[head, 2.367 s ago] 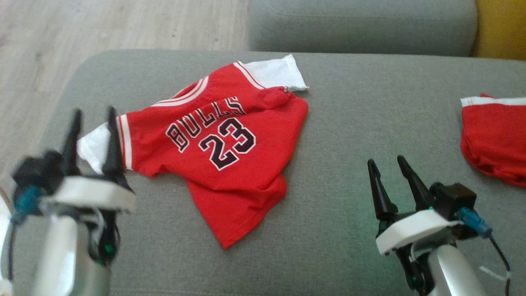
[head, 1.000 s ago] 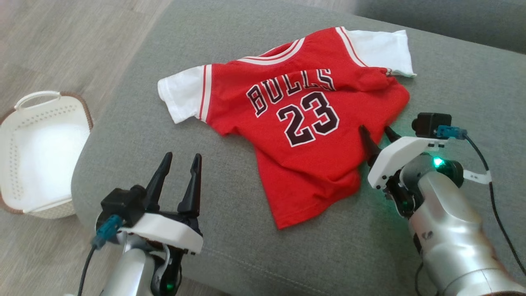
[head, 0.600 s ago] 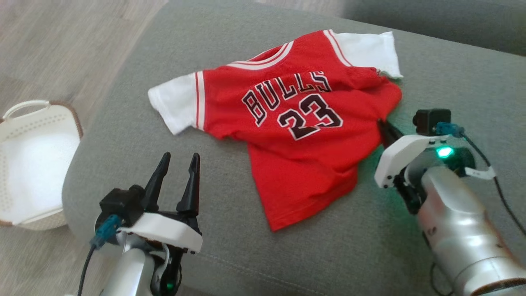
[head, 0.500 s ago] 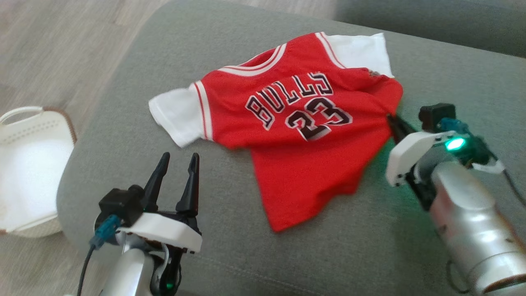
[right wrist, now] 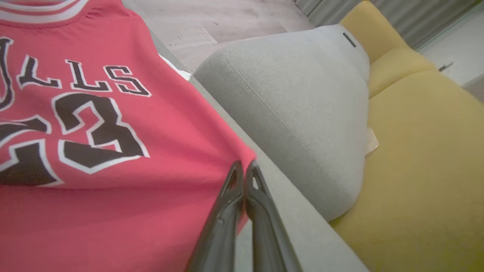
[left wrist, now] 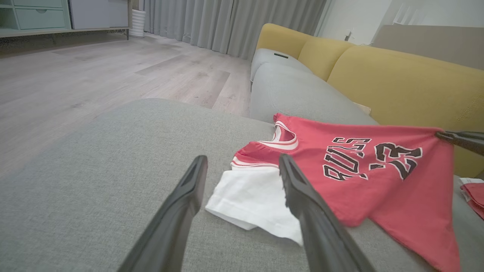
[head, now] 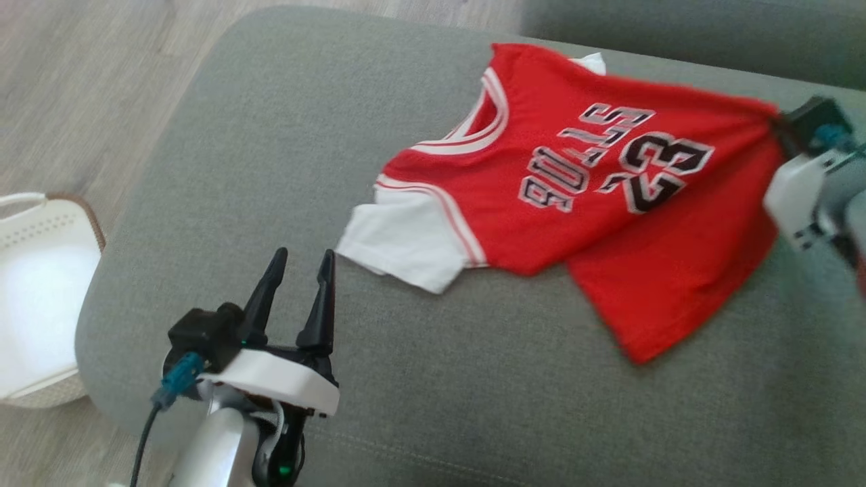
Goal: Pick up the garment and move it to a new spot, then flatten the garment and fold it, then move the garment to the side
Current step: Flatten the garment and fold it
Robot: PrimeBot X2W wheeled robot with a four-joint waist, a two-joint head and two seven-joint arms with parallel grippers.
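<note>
Left gripper (head: 304,254) is hovering low over the near-left part of the grey cushion (head: 270,169), fingers apart, gripping nothing. A white basket (head: 34,304) is sitting on the wood floor (head: 81,81) further left, off the cushion's edge.

Moving right: I'm seeing the jersey (head: 595,203) spread across the middle and far right of the cushion. Its white sleeve (head: 406,247) is lying flat just beyond the left fingertips, close but not touching. In the left wrist view that sleeve is showing between and past the two fingers. The red body with "BULLS 23" is slanting upward to the right, pulled taut, lower hem drooping to a point near the front.

Far right: right gripper (right wrist: 245,164) is pinching the jersey's side edge, fingers pressed together on the red cloth, and holding that corner up off the cushion. Beyond it a second grey cushion (right wrist: 295,94) and the yellow backrest (right wrist: 416,170) are showing.
</note>
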